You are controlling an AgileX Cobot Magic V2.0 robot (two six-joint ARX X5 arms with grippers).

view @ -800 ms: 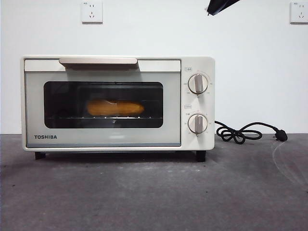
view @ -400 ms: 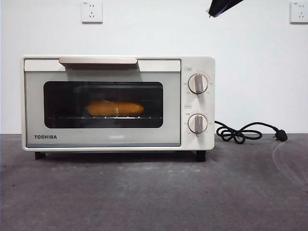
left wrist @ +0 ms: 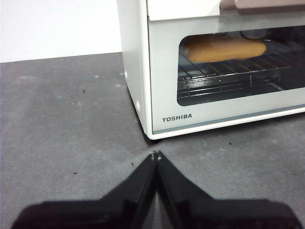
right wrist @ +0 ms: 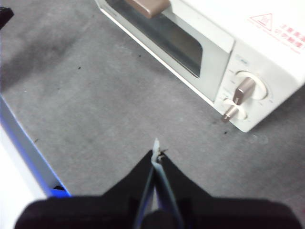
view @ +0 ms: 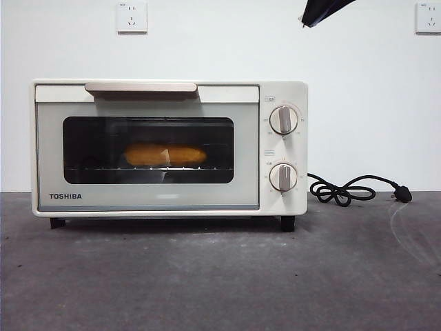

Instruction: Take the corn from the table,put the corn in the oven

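From the front, the oven (view: pixel 169 148) stands on the desk (view: pixel 220 276) with its door shut, the beige handle (view: pixel 140 87) along the top edge. Through the dark glass the corn (view: pixel 165 154) lies lengthwise on the wire rack (view: pixel 148 168) inside. Two knobs (view: pixel 283 120) sit one above the other on the oven's right panel. A black cord (view: pixel 344 189) coils on the desk beside that end of the oven, its plug lying further out. A black arm tip (view: pixel 322 10) shows at the top edge; two wall sockets (view: pixel 131 17) are on the white wall behind.

In the left wrist view, the left gripper (left wrist: pixel 156 155) hovers over bare desk near the oven's front corner by the TOSHIBA lettering, its fingers closed together on nothing. The corn (left wrist: pixel 224 48) is visible behind the glass on the rack.

In the right wrist view, the right gripper (right wrist: pixel 156 151) hangs high over the desk in front of the oven's knob end, fingers pressed closed and empty.
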